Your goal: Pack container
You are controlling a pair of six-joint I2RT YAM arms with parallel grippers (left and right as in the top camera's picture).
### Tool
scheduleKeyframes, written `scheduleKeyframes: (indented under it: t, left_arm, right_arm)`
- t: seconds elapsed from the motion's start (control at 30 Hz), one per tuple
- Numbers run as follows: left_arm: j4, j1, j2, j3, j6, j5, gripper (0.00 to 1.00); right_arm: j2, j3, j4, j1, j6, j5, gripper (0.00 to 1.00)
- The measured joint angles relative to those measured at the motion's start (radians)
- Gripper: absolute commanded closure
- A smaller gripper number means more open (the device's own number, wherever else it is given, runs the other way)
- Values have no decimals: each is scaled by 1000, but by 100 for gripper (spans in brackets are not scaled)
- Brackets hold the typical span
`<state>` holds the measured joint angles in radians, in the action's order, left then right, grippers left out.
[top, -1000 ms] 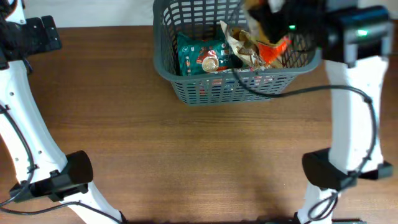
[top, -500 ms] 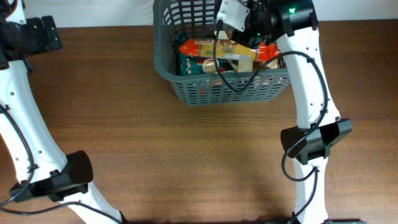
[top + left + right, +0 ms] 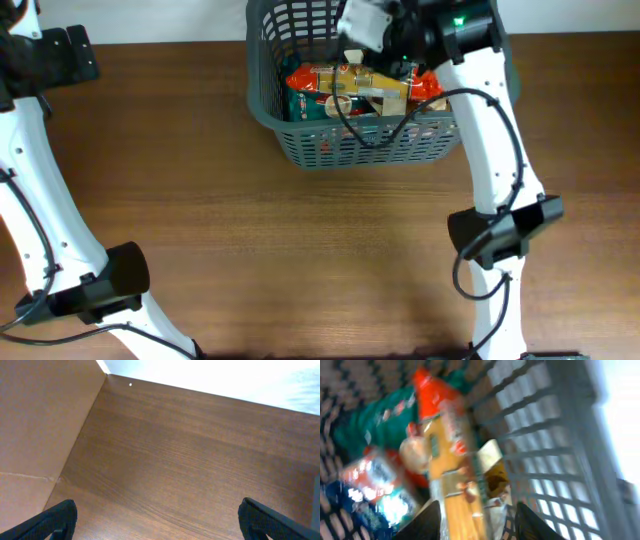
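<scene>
Right gripper [image 3: 477, 506] swung left into container [image 3: 362, 150], upper centre | fingers [image 3: 426, 522] spread astride orange-yellow packet [image 3: 350, 78] | left gripper [image 3: 157, 505] fingers [image 3: 54, 521] wide apart over table [image 3: 175, 450]

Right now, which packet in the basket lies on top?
The orange-and-yellow packet; it lies across the teal packet, partly hidden beneath it in the container.

Between the left arm [image 3: 40, 220] and the right arm [image 3: 495, 150] the bench [image 3: 260, 230] is bare wood up to the container [image 3: 340, 150]. Inside it, packets [image 3: 350, 85] cover the bottom; the right arm hangs over its right rim.
</scene>
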<state>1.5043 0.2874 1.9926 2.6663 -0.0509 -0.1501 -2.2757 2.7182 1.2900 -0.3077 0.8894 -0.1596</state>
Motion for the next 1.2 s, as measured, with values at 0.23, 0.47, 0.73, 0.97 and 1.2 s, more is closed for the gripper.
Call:
scheduleKeyframes:
  t: [0.23, 0.47, 0.73, 0.97, 1.2]
  left_arm:
    - [0, 0, 0, 0, 0, 0, 1]
    - [0, 0, 0, 0, 0, 0, 1]
    - [0, 0, 0, 0, 0, 0, 1]
    - [0, 0, 0, 0, 0, 0, 1]
    - [0, 0, 0, 0, 0, 0, 1]
  right_arm:
    - [254, -1, -53, 25, -256, 5, 46]
    - [541, -31, -101, 317, -384, 12, 46]
    - [685, -401, -220, 616, -558, -10, 33]
    - [688, -578, -167, 672, -639, -107, 1]
    - [696, -578, -163, 672, -654, -146, 1]
